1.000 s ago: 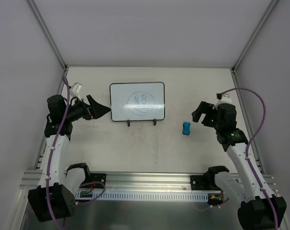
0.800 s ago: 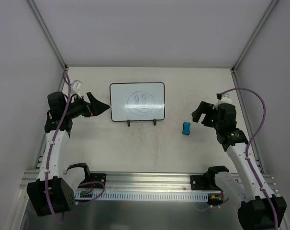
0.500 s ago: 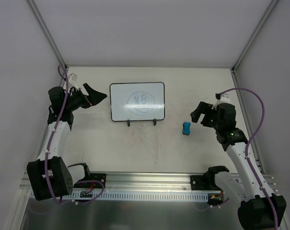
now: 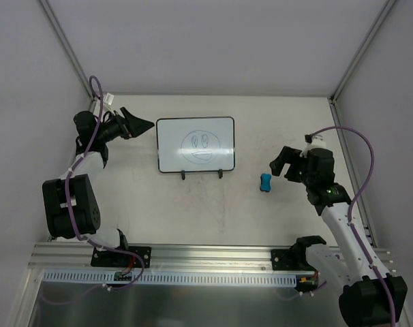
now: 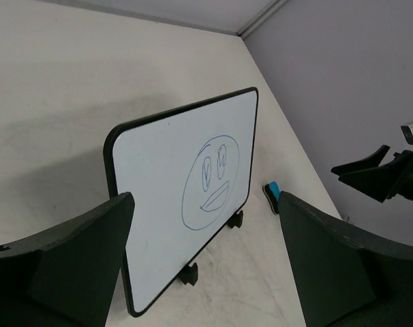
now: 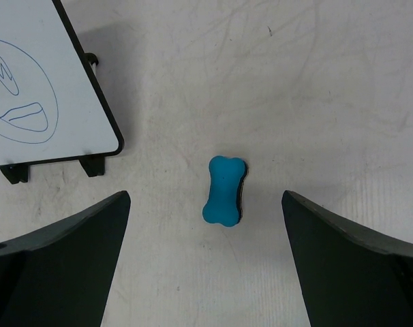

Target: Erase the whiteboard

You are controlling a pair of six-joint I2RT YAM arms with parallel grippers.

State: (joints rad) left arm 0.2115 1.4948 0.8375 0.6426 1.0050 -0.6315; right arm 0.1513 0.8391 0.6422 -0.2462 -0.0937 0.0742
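Observation:
The whiteboard [image 4: 195, 144] stands tilted on two black feet at the back middle, with a blue smiley face drawn on it. It also shows in the left wrist view [image 5: 159, 177] and the right wrist view [image 6: 50, 88]. The blue bone-shaped eraser [image 4: 265, 182] lies on the table to the right of the board. My left gripper [image 4: 140, 125] is open and empty, off the board's upper left corner, and faces the board [image 5: 205, 204]. My right gripper [image 4: 281, 162] is open and empty just right of the eraser, which lies below and beyond its jaws, apart from them [image 6: 225, 190].
Grey enclosure walls with metal posts [image 4: 69, 49] close in the back and sides. The aluminium rail [image 4: 206, 262] with the arm bases runs along the near edge. The right gripper shows far right in the left wrist view [image 5: 377, 174].
My left arm has swung back, taking its gripper from the board's left edge to off its upper left corner. My right gripper has edged slightly left.

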